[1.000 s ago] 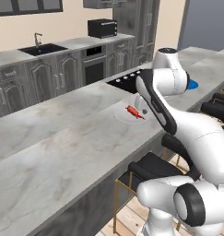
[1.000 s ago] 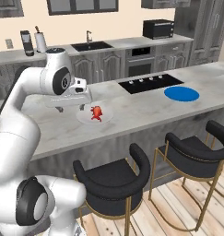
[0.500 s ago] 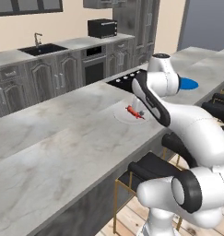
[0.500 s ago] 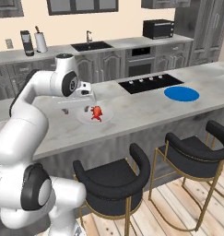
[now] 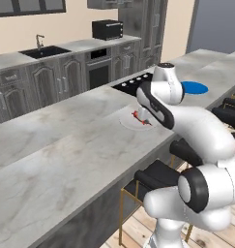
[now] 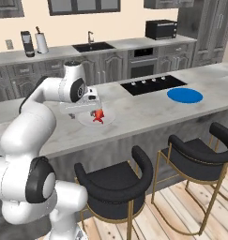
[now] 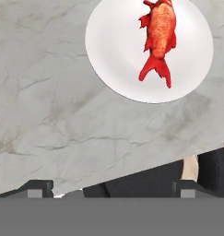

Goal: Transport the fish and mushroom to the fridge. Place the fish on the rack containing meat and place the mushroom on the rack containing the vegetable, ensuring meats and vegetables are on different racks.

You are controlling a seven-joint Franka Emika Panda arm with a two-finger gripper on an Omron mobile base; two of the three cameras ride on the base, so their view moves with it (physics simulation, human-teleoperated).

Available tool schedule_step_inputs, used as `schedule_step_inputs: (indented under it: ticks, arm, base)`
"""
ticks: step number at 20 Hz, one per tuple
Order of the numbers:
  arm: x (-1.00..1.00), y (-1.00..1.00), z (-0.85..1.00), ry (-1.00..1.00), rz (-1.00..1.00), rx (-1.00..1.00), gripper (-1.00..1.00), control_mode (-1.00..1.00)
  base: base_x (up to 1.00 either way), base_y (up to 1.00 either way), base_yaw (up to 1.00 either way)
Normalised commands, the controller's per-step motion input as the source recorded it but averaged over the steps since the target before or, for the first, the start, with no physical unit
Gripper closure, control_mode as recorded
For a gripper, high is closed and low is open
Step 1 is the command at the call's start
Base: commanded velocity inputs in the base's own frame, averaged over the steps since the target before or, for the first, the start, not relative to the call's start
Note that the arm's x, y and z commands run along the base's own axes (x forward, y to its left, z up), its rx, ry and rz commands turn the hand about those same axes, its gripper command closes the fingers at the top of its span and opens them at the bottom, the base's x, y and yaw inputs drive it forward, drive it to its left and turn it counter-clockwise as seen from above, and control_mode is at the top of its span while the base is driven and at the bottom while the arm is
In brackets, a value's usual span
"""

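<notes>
The fish (image 7: 159, 38) is bright red and lies on a white plate (image 7: 113, 55) on the marble island counter (image 7: 62, 115). From the right base view the fish (image 6: 99, 116) sits just in front of my hand. My gripper (image 7: 111, 188) hovers above the counter near its front edge, to the side of the plate, open with nothing between its fingertips (image 7: 39, 186). In the left base view the gripper (image 5: 145, 114) hangs close over the fish (image 5: 139, 117). The mushroom, the fridge and its racks are out of view.
A blue plate (image 6: 185, 95) lies further right on the island, beyond a black cooktop (image 6: 153, 84). Black bar stools (image 6: 113, 180) stand along the island's front edge. A sink (image 6: 92, 46) and a microwave (image 6: 161, 29) sit on the back counter.
My hand has come down and a little forward toward the plate with the fish. The fish and the plate have not moved, and the jaws have stayed open.
</notes>
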Motion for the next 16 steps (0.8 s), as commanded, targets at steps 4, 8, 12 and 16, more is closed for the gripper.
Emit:
schedule_step_inputs:
  ticks: [4,8,12,16]
  arm:
    - [0.38,-0.09,-0.13,0.00,0.06,0.00,-1.00,-1.00]
    - [0.39,-0.04,-0.16,0.00,0.05,0.00,-1.00,-1.00]
    - [0.47,0.00,-0.19,0.00,0.03,0.00,-1.00,-1.00]
    - [0.50,0.00,-0.17,0.00,0.02,0.00,-1.00,-1.00]
  base:
    - [0.00,0.00,0.00]
    - [0.00,0.00,0.00]
    - [0.00,0.00,0.00]
    - [0.00,0.00,0.00]
